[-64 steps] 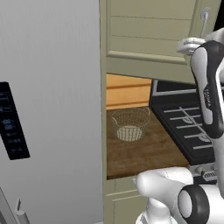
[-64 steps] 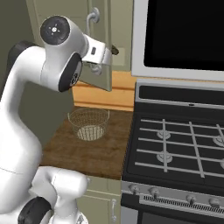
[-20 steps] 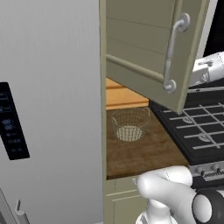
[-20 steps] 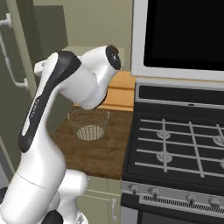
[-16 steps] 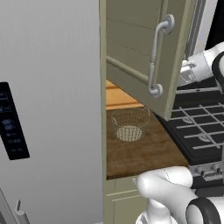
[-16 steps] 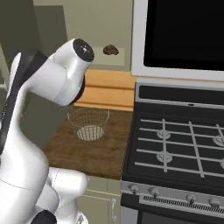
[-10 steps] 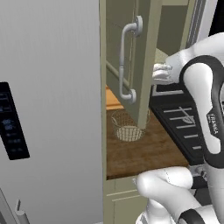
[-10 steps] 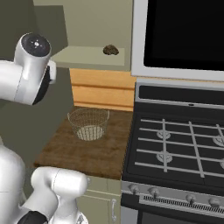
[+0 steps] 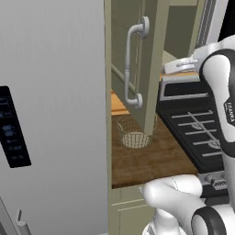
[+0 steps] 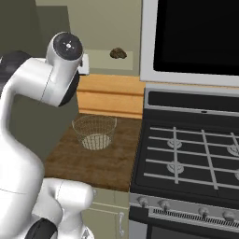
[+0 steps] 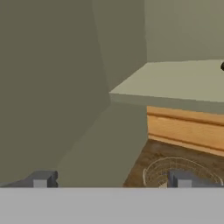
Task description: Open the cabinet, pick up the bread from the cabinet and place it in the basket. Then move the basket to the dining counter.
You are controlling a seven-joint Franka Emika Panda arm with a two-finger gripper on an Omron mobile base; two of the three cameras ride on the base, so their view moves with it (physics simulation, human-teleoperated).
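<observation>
The cabinet door (image 9: 151,55) stands swung wide open, its silver handle (image 9: 132,64) facing the fridge. The bread (image 10: 118,53), a small brown lump, lies on the cabinet's shelf (image 10: 100,59); its dark edge (image 11: 222,66) shows at the right of the hand view. The wire basket (image 10: 94,131) sits on the short wood worktop below, also seen as basket (image 9: 135,133) and basket (image 11: 179,168). My gripper (image 11: 109,179) is open with nothing between its fingertips, held at shelf height just inside the open door, left of the bread. The dining counter is out of view.
A big grey fridge (image 9: 50,114) fills the left. A black stove (image 10: 186,158) with burner grates stands right of the worktop (image 10: 93,158), with a dark microwave front (image 10: 191,35) above it. My white arm (image 10: 42,88) stands between the door and the shelf.
The cabinet door has swung from half open to wide open, leftward. My arm has moved left with it, and the bread on the shelf now shows.
</observation>
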